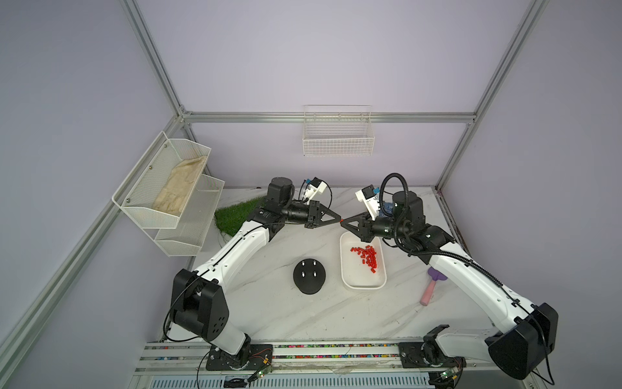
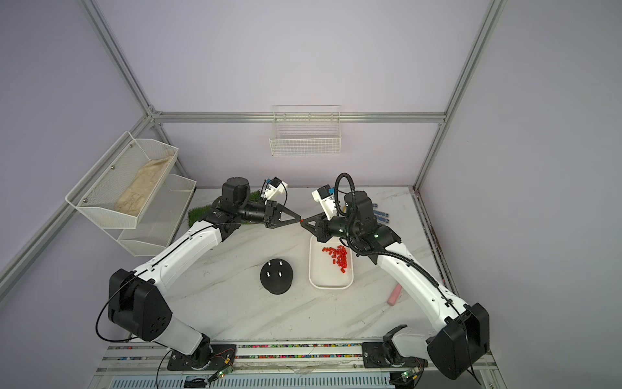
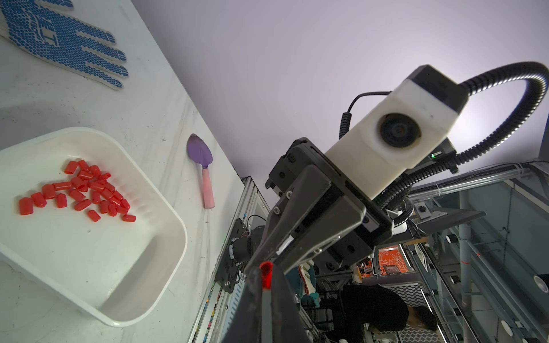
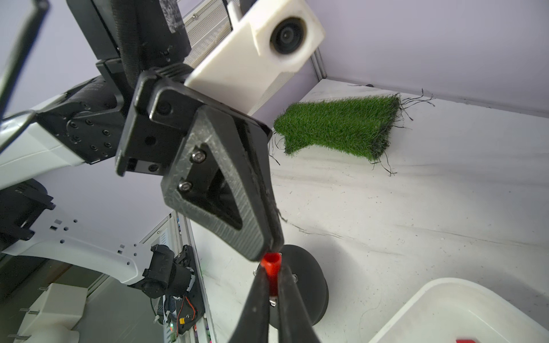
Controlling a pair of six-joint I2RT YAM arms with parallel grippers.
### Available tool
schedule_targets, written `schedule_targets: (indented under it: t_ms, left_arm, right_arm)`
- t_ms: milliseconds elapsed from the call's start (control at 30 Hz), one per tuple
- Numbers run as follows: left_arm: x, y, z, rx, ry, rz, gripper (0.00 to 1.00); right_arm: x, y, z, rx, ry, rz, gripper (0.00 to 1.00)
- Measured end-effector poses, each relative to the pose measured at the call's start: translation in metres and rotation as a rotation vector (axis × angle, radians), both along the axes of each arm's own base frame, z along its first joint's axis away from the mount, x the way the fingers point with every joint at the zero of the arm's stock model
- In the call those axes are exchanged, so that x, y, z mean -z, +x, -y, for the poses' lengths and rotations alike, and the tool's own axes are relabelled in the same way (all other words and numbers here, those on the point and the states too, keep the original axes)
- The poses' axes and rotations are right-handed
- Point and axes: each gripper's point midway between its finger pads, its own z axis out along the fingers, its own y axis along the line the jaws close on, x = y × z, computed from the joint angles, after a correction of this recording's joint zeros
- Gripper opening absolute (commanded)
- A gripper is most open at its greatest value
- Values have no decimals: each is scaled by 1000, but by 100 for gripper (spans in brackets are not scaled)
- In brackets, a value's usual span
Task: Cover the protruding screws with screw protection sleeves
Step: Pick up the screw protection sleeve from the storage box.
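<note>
The white marbled surface [image 1: 303, 316] carries everything. The left arm [image 1: 235, 256] and the right arm [image 1: 471, 279] rise from its 6 o'clock edge and bend toward each other, meeting in the air over the 12 o'clock half. A patch of green turf [image 1: 235, 215] lies at 10 o'clock.

A white tray [image 1: 342, 269] sits at 3 o'clock of the black dome base [image 1: 309, 285], near it but apart. A pink-handled scoop [image 1: 428, 294] lies at 3 o'clock of the tray, its purple head beside the right arm.

The left pincer [image 1: 338, 219] and the right pincer [image 1: 344, 223] point tip to tip, seen at the tray's 11 o'clock corner in both top views. Each is closed narrow on the same red sleeve [image 1: 341, 221]. The right wrist view shows it [image 4: 271, 276] clamped between the right fingers, with the left tips at its open end. The left wrist view shows it [image 3: 266, 274] between the left fingers.

The screw protection sleeves [image 1: 368, 257] lie heaped loose in the tray's 12 o'clock half. The protruding screws [image 1: 303, 273], four silvery studs in a square, stick up bare from the dome.
</note>
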Motion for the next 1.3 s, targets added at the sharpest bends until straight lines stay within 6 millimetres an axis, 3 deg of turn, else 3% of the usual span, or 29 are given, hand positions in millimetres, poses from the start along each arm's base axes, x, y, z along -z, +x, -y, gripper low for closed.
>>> schedule_targets:
  t_ms: [267, 667, 800, 933, 1100, 1300]
  left_arm:
    - [0, 1, 0, -5, 1, 6, 16]
    - [1, 3, 0, -14, 4, 12, 4]
    - [1, 3, 0, -17, 5, 17, 1]
    - [0, 2, 2, -14, 5, 20, 0]
    - [-4, 5, 7, -29, -21, 29, 0]
    - [4, 25, 14, -79, -54, -18, 0]
  right_arm:
    - [1, 3, -1, -6, 11, -35, 11]
    - [0, 4, -2, -16, 24, -59, 12]
    - [-1, 5, -1, -16, 30, -71, 18]
    - [-2, 6, 0, -13, 34, -76, 30]
    - [-2, 11, 5, 3, 41, -80, 33]
    - [-4, 20, 20, 63, 49, -79, 43]
